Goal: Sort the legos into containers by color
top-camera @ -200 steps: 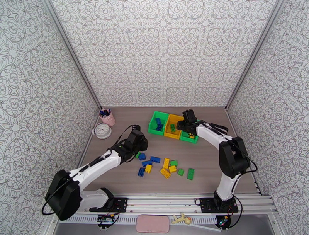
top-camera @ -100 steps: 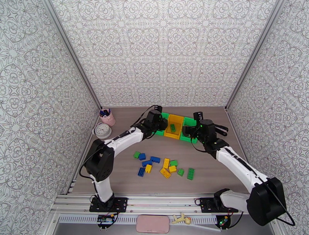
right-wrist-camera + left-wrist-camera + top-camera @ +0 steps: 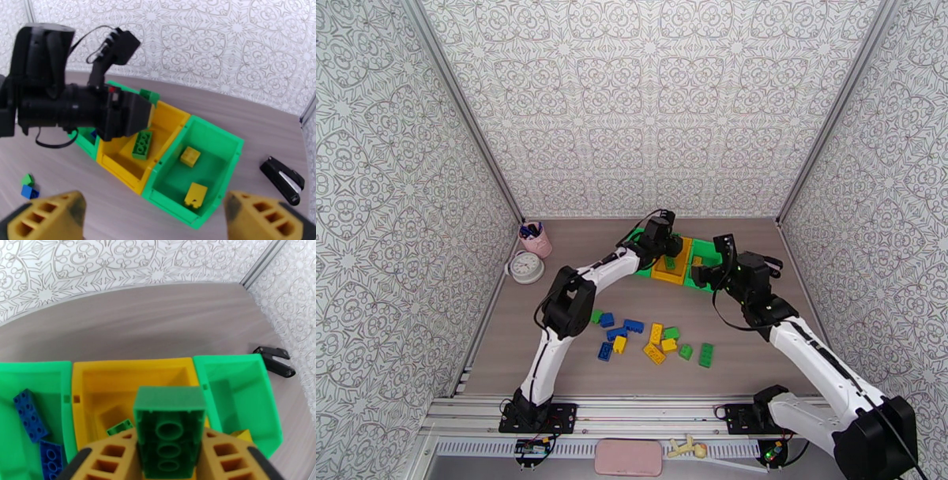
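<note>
**Hanging a green brick over the yellow bin**

Nearest me, the loose legos (image 3: 656, 333) lie scattered on the table in blue, green and yellow, well short of the bins. Further in, the right gripper (image 3: 154, 217) hovers on the near side of the right green bin (image 3: 215, 132) with its jaws spread wide and nothing between them.

Beyond that is what matters. The left gripper (image 3: 170, 445) is stretched out over the row of bins and has a green brick (image 3: 170, 413) clamped between its fingers. The brick's long axis runs out along the fingers, so its free end pokes past the tips, hollow underside toward the wrist camera. The yellow bin (image 3: 134, 365) lies directly below and ahead of that end, with the left green bin (image 3: 35, 368) off to one side and the right green bin off to the other.

One green brick (image 3: 142, 145) already lies in the yellow bin, blue bricks (image 3: 29, 415) sit in the left green bin and yellow bricks (image 3: 190, 156) in the right one. I'd judge the drop belongs here and needs little more than a release. The left arm is plainly the nearer.
</note>
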